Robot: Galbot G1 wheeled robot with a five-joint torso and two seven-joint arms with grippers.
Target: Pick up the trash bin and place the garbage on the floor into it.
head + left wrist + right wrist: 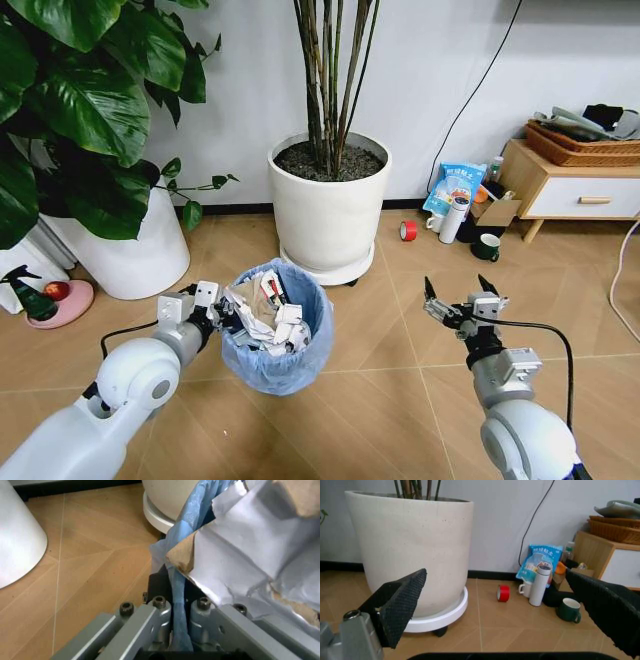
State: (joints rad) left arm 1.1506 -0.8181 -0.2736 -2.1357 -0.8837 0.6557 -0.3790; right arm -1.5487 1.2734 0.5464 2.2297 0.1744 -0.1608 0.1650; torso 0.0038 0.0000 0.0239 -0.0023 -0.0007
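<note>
Looks nearly done, judging by how things lie; trash bin [277, 330] already stuffed with garbage [262, 310], crumpled white paper and bits with red on them piled right up to the rim; no loose litter to be seen on the bare floor [400, 400] around the bin. Held at its near-left rim by the left gripper [207, 312], jaws pinched narrow on the edge of the blue bag, plain to see from the left wrist, where the blue plastic runs down between the two metal fingers [150, 620]; hard to tell whether the bin sits on the floor or hangs a little above it. Found in front of the big white plant pot [330, 205], just beside its wheeled base, with another white pot [130, 250] off to the left. Stands with its long way running up and down, mouth pointing up and tipped a little toward the robot and the left arm. Right gripper [461, 290] out in the air well to the right of the bin, jaws spread wide and holding nothing, pointing toward the far wall, where a red tape roll [408, 230], a white bottle [453, 218] and a dark mug [487, 246] sit by the wooden cabinet [570, 185]. Left to do, most likely: set the bin down steady and let go; maybe one last check for stray bits.
</note>
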